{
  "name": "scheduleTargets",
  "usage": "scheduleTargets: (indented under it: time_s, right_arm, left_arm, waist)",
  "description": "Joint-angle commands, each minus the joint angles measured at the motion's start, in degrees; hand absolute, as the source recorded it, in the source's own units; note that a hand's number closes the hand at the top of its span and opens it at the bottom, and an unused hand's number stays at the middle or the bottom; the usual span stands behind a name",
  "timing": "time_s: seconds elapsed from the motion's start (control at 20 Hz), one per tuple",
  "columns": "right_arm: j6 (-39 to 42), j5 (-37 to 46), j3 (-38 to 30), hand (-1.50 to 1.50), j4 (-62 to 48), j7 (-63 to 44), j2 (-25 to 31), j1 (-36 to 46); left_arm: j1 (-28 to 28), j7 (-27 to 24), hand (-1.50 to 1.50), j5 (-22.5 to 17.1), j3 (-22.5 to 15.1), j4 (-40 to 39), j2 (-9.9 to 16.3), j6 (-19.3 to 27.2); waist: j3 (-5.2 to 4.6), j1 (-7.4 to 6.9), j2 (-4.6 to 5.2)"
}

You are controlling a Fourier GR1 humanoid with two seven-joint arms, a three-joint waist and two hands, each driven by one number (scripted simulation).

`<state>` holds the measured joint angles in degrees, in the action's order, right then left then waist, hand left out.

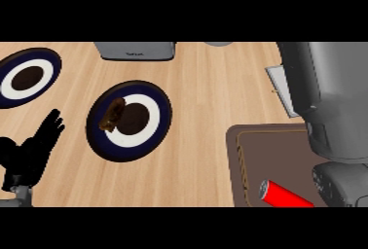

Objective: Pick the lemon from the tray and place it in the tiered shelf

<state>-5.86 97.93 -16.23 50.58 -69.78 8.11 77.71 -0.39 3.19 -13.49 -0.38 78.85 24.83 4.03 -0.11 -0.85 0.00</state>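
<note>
No lemon shows in the head view. The brown tray [244, 146] lies at the lower right, and a red can [284, 195] rests on it. My right forearm [327, 97] crosses over the tray and runs up past the top of the view, hiding the right part of the tray; its hand is out of sight. My left hand [32, 148] rests open at the lower left edge, fingers up, holding nothing. A flat grey piece [280, 87] sticks out from behind the right forearm; I cannot tell whether it belongs to the tiered shelf.
A dark blue plate [161, 114] with a white ring sits mid-counter and carries a brown piece of food [113, 115]. A second such plate [43, 58] lies at the far left. A grey box [137, 50] stands at the back edge.
</note>
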Motion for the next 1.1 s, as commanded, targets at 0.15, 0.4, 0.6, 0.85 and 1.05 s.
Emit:
scheduleTargets:
  time_s: [0.15, 0.4, 0.6, 0.85, 1.05]
  right_arm:
    - [6.32, 4.11, -5.12, 1.5, -6.28, -9.58, 3.75, 5.56]
    - [9.19, 3.9, -8.5, 1.5, -5.41, -4.73, 7.83, 5.97]
    - [6.45, 6.3, -10.08, 1.5, -9.1, -4.81, 9.79, 4.37]
    - [4.45, 7.05, -13.16, 1.5, -13.94, -2.06, 14.62, 4.17]
    - [2.09, 5.71, -14.77, 1.5, -11.93, 0.4, 15.2, 0.77]
  left_arm:
    - [-0.8, 0.93, 0.0, 0.88, -0.31, 0.72, 0.02, -0.17]
    - [-0.52, -0.89, 0.0, -0.86, 2.83, -1.39, 1.26, -2.05]
    - [-0.13, -1.04, 0.0, -0.2, 1.8, -0.92, -0.49, -1.6]
    - [-0.01, 0.89, 0.0, 0.66, 1.0, 2.23, -0.67, -1.12]
    - [-1.11, 0.56, 0.0, 0.88, 2.15, -0.41, -0.18, -1.91]
  waist:
    - [0.06, -0.64, 0.33]
    - [0.07, 0.35, 0.01]
    - [0.06, -0.25, 0.39]
    - [0.1, -1.17, 0.71]
    - [0.1, -0.17, 0.42]
